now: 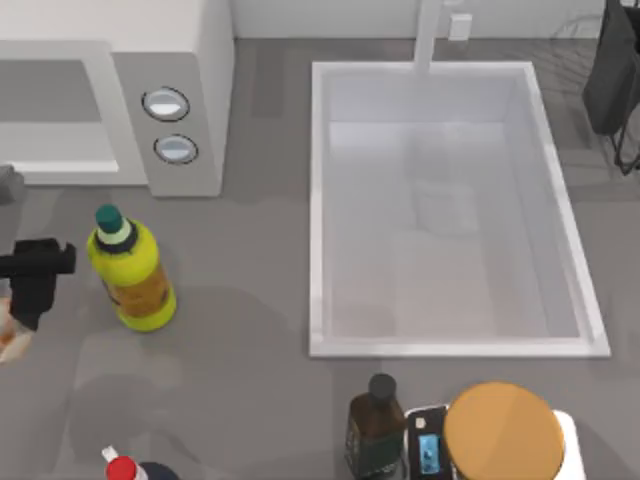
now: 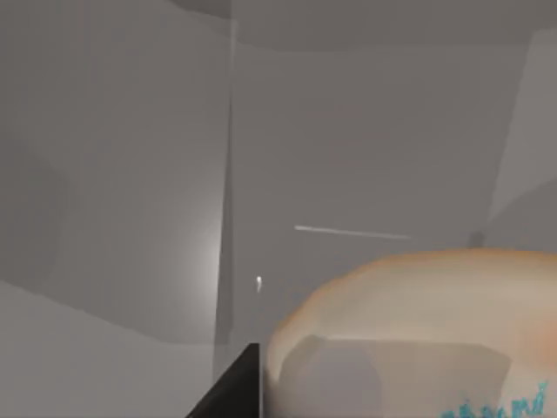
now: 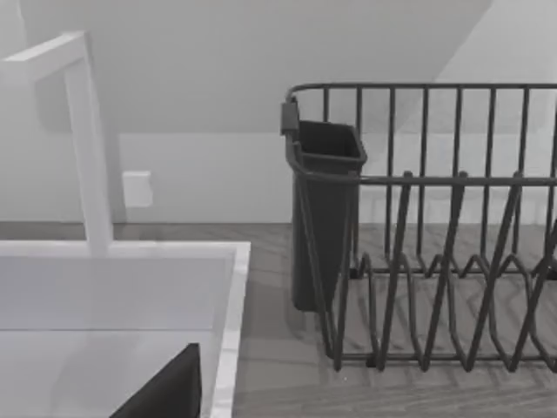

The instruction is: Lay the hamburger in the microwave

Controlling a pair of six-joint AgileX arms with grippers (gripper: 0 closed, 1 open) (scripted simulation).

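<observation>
The hamburger (image 1: 8,338), a pale-cream bun with orange-brown blotches, sits at the table's far left edge, partly cut off by the frame. My left gripper (image 1: 22,316) is right over it and shut on it. In the left wrist view the hamburger (image 2: 409,331) looms close, with one black finger (image 2: 237,387) against its side. The microwave (image 1: 190,60) stands at the back left, above the gripper, its cavity facing the front and its two round knobs (image 1: 166,103) on the right. My right arm (image 1: 612,75) is out of the top view.
A yellow bottle (image 1: 132,272) stands just right of the left gripper. The white sink (image 1: 318,200) fills the middle right. A dark bottle (image 1: 375,425), a tan-orange disc (image 1: 505,432) and a red-capped bottle (image 1: 120,468) line the front edge. A dish rack (image 3: 435,235) stands at the back right.
</observation>
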